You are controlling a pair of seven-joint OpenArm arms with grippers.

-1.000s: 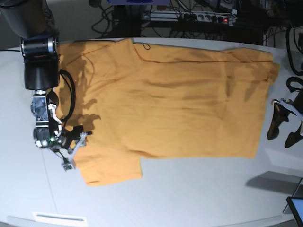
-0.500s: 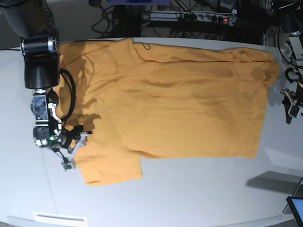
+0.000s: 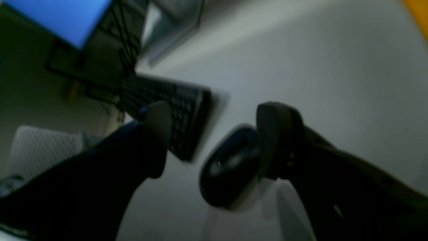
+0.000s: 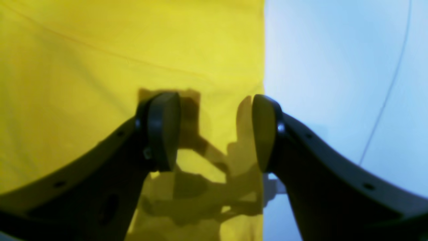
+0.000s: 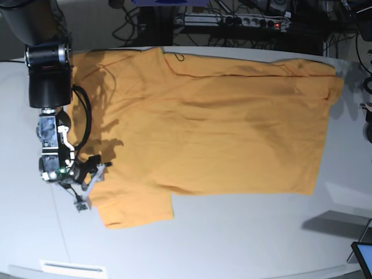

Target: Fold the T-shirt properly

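The T-shirt lies spread flat on the white table, covering most of its far half, with one short sleeve sticking out toward the near edge of the table. The right gripper hangs low at the edge of the T-shirt just beside this sleeve. In the right wrist view its two dark fingers stand apart with a clear gap between them; one is over the yellow cloth and the other is over the straight edge where the cloth meets the bare table. Nothing is between them, and I cannot tell if the tips touch the cloth. The left gripper is away from the T-shirt, beyond its hem side, and only a dark part of that arm shows at the border of the base view. In the blurred left wrist view its fingers are also spread and hold nothing; behind them are a keyboard, a dark mouse and a blue screen
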